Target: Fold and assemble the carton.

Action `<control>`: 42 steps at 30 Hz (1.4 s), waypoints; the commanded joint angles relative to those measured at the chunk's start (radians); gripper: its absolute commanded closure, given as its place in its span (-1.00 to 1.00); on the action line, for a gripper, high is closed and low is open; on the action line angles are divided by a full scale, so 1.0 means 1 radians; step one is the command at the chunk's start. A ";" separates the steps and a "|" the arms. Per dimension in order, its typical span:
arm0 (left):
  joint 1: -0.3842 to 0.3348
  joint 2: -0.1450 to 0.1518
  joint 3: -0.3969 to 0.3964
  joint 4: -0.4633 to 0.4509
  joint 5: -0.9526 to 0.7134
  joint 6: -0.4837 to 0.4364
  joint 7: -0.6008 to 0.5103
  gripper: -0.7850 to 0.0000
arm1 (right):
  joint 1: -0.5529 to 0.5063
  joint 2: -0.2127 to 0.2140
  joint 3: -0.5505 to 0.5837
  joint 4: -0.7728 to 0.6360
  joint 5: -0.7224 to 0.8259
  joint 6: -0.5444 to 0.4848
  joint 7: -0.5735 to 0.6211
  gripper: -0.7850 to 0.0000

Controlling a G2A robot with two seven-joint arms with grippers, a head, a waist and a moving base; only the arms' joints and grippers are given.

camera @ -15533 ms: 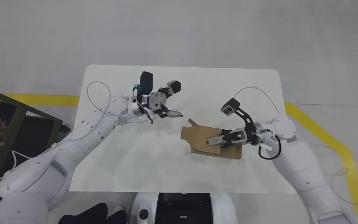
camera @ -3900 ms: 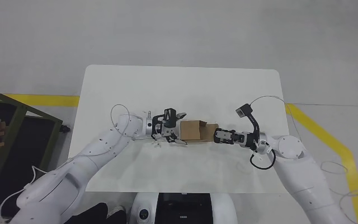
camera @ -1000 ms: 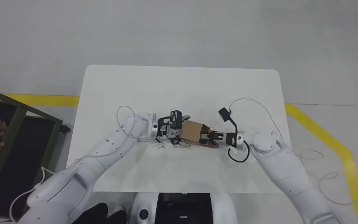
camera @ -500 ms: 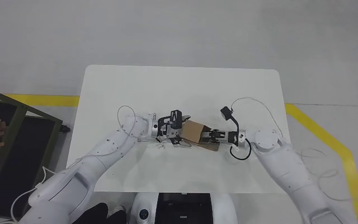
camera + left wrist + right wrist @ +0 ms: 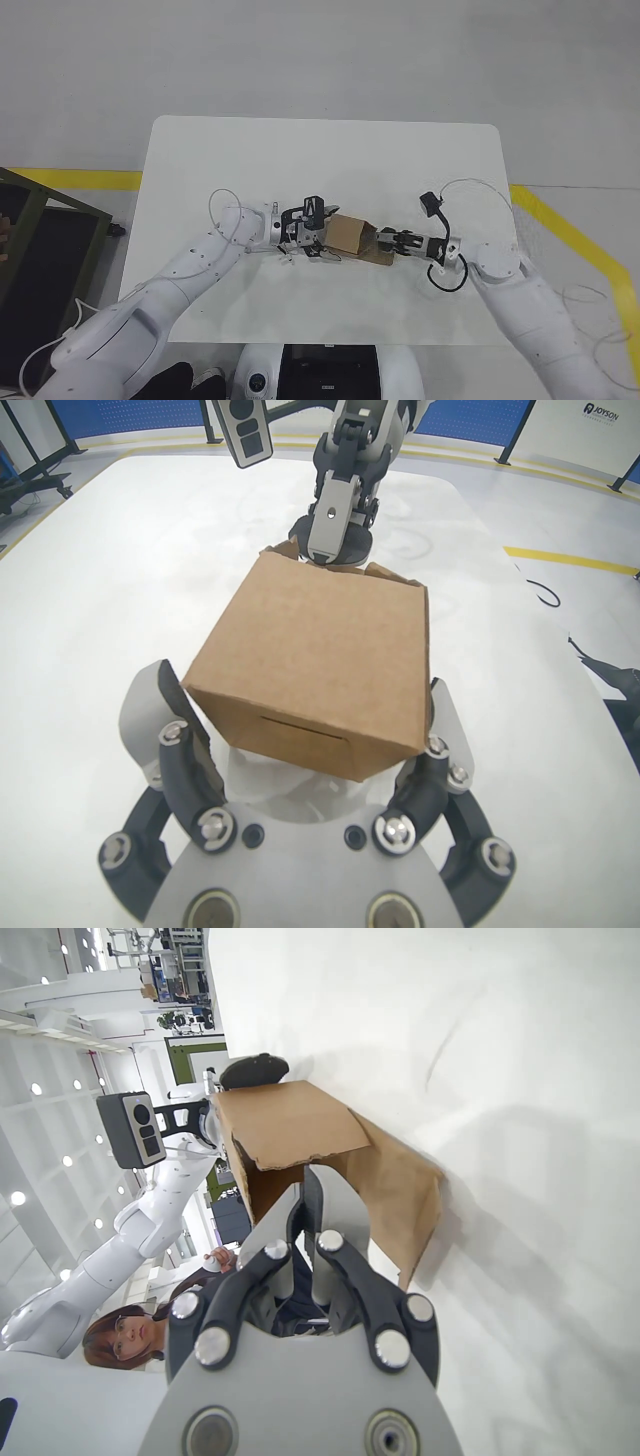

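The brown carton [image 5: 347, 236] lies on its side near the middle of the white table [image 5: 200, 160], its closed slotted end toward my left gripper. That left gripper [image 5: 318, 240] is open around the carton [image 5: 320, 650], one finger [image 5: 167, 700] by each side wall. My right gripper [image 5: 383, 243] is shut, its tips at the carton's open end [image 5: 295, 1123]. The joined fingers [image 5: 310, 1198] touch the ragged edge of a flap, and another flap [image 5: 405, 1208] hangs open beside them. In the left wrist view the right gripper [image 5: 327, 555] stands just behind the carton's far edge.
A thin white cable [image 5: 470, 190] loops over the table by the right arm. A dark crate [image 5: 40, 220] stands off the table's left side. Bare table surface stretches across the far half [image 5: 320, 150].
The right arm's wrist has drawn back to the right, with its shut gripper still at the carton's open end. The left gripper has come down, and the carton now lies between its open fingers.
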 commanded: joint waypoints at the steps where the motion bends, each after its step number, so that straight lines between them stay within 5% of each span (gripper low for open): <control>1: 0.000 0.000 -0.001 -0.001 0.002 -0.002 -0.001 -1.00 | 0.008 -0.003 -0.008 0.009 0.005 -0.007 0.005 1.00; 42: 0.007 -0.005 -0.019 -0.015 0.013 -0.016 -0.019 -1.00 | 0.155 -0.095 -0.199 0.202 0.081 -0.168 0.034 1.00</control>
